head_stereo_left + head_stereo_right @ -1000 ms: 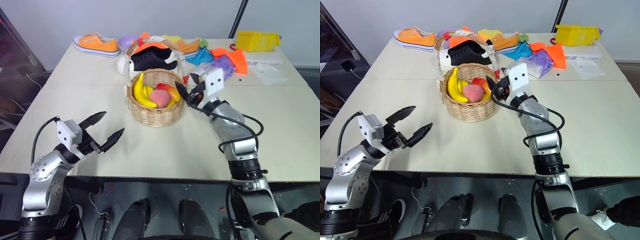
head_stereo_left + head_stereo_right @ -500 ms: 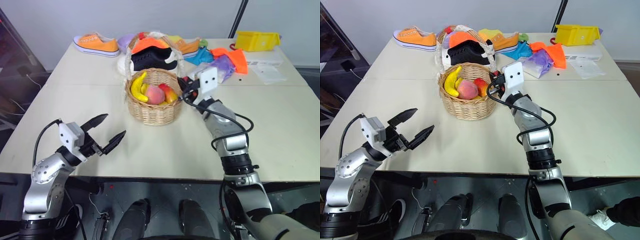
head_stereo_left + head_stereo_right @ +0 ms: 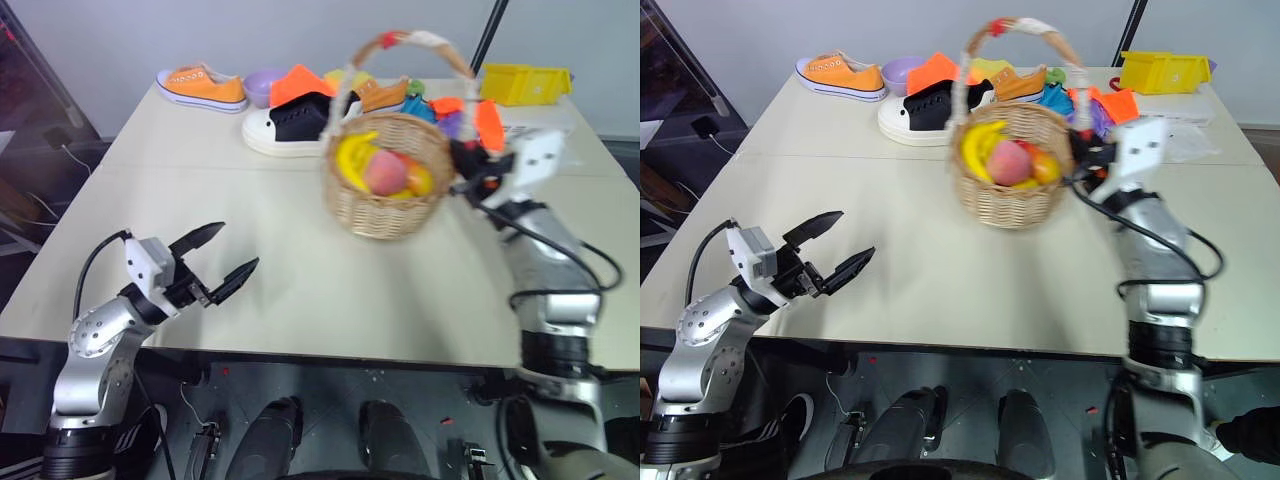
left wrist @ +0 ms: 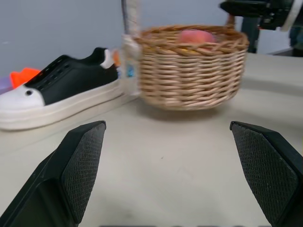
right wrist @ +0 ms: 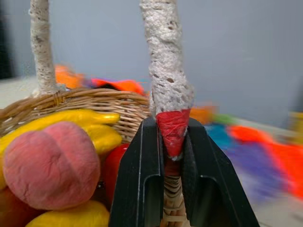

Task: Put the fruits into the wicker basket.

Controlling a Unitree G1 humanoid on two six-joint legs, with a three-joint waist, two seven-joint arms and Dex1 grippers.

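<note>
Black-and-white shoe (image 3: pixel 290 125), orange sneaker (image 3: pixel 200 86), purple bowl (image 3: pixel 262 84), yellow bin (image 3: pixel 524 80) on table (image 3: pixel 200 190).

Tan woven basket (image 3: pixel 385 190), pale handle w/ red ends; yellow banana (image 3: pixel 352 155), pink-red peach (image 3: pixel 383 173); black/white shoe (image 3: pixel 290 128).

The banana (image 3: pixel 357 152) and peach (image 3: pixel 382 172) lie in the wicker basket (image 3: pixel 385 200), with a shoe (image 3: pixel 290 127) behind-left on the table (image 3: pixel 300 290).

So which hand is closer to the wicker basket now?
The right. The right hand is shut on the red end of the wicker basket's handle, at its rim. The left hand is open, over the table's near edge, well apart from it.
</note>
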